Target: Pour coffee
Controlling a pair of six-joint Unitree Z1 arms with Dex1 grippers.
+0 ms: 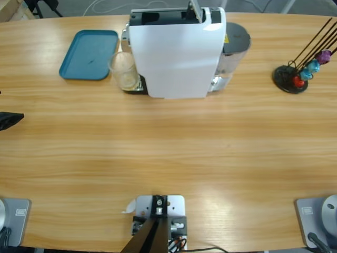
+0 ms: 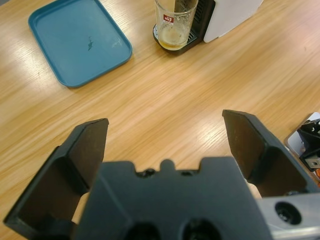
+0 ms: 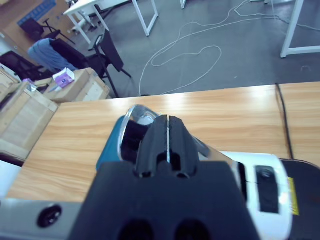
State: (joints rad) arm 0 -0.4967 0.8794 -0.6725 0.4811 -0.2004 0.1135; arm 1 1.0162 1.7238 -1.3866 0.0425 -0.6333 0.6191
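A clear glass cup (image 2: 174, 25) with a red logo stands on the drip tray of the white coffee machine (image 1: 176, 52), under its spout. A shallow pale brownish layer, the coffee (image 2: 173, 37), lies at the cup's bottom. My left gripper (image 2: 165, 122) is open and empty, high over bare wood well short of the cup (image 1: 125, 71); in the high view it shows only as a black tip (image 1: 9, 120) at the left edge. My right gripper (image 3: 168, 125) is shut above the machine's top, its tips next to the silver lever (image 3: 136, 113). I cannot tell whether they touch.
An empty teal tray (image 1: 89, 54) lies left of the machine. A black capsule stand (image 1: 295, 76) with coloured capsules is at the far right. The grey water tank (image 1: 237, 42) sits on the machine's right side. Open wood spreads across the table's near half.
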